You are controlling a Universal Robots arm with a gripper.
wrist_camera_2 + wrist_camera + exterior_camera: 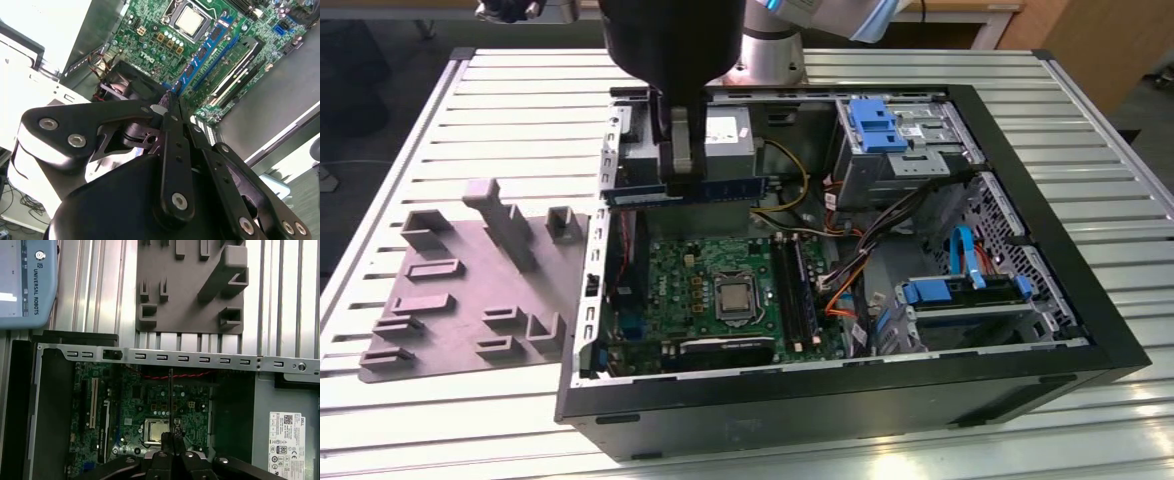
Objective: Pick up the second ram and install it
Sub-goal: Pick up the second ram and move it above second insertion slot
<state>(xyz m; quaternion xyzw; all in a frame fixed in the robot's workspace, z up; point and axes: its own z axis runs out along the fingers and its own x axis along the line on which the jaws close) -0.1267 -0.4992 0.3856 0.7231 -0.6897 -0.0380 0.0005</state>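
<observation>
The gripper (pixel 678 178), jaws clamped on one second ram (pixel 727 189), hangs above one open case (pixel 854 400). One tray (pixel 454 290) lies near the tabletop's (pixel 520 80) edge.

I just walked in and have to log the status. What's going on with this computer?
A robot arm's hand is shut on a memory stick and holds it level in the air over the open computer case. The stick hangs above the motherboard and is not yet seated in the black slots. A grey tray lies on the table beside the case, on the exterior view's left.
</observation>
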